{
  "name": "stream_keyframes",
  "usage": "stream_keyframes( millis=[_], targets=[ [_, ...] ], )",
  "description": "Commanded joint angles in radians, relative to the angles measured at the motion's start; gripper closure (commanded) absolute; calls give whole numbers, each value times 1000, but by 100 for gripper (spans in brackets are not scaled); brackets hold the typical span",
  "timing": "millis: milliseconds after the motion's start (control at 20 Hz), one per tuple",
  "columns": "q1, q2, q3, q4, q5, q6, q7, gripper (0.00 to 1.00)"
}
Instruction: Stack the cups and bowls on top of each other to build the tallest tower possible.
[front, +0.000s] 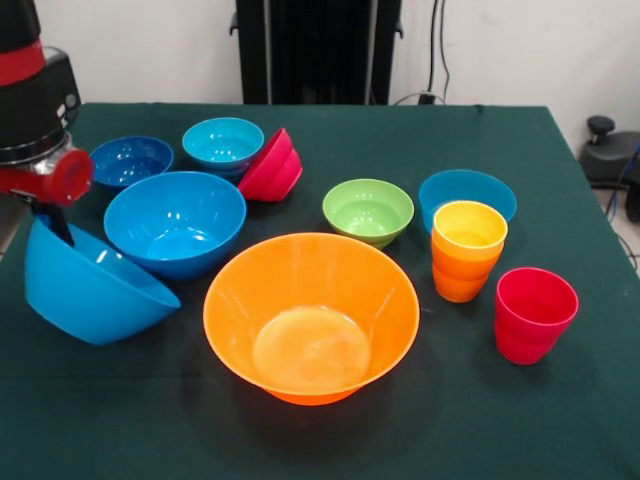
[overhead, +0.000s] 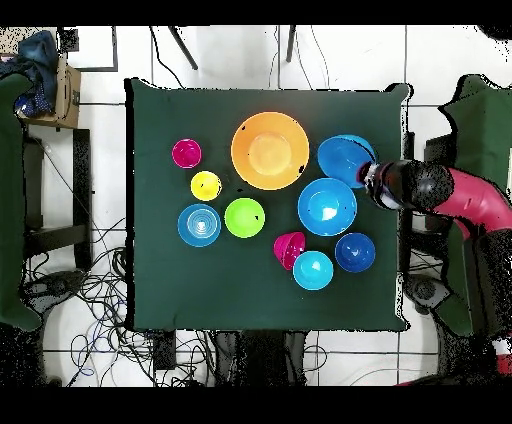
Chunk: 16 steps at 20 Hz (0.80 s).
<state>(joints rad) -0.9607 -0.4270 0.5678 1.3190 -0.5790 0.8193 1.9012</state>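
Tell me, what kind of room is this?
Probably a robot lab, not a kitchen. A robot arm works at a table with a green cloth, the bowls are plastic, and cables tangle across the tiled floor.

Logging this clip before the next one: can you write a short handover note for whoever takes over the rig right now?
Gripper: shut on the rim of a large blue bowl, which is tilted at the table edge.
Orange bowl: upright and empty, mid-table.
Other bowls sit apart around it; the red bowl leans on a light blue bowl.
Yellow cup is nested in an orange one; red cup stands beside them.
Done: no tower yet.
Left: all stacking.
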Motion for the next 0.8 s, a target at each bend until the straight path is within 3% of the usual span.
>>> stream_keyframes(
  millis=[50, 800],
  targets=[
    [-1, -35, 58, 51, 23, 120, -288, 100],
    [-12, -93, 102, 69, 92, 216, -266, 100]
  ],
)
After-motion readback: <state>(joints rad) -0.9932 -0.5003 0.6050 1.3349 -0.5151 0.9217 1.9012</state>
